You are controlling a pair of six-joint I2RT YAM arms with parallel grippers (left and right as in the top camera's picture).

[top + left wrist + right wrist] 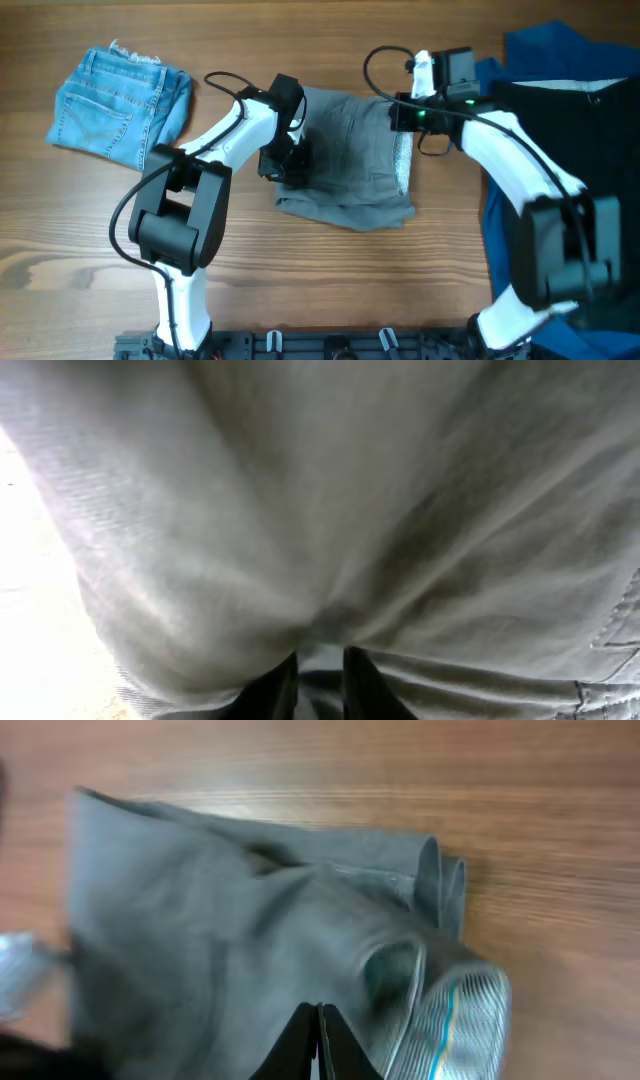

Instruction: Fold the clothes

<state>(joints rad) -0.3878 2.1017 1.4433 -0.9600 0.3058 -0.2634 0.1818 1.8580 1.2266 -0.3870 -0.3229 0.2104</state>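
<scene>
White arms (232,128) bend inward, left gripper (320,665) slightly open on grey shorts, right gripper (318,1018) shut at them (350,150).

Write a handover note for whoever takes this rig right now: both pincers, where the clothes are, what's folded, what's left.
Left pincer: slightly open on the grey shorts at their left edge, with cloth between its fingers.
Right pincer: shut, tips against the same shorts near the waistband. Whether it pinches a layer cannot be told.
The grey shorts lie mid-table, partly folded and rumpled.
The denim shorts are folded, at the back left.
The black garment lies over the dark-blue garment on the right; neither is folded.
Left to do: finish the grey shorts, then fold the two dark garments.
</scene>
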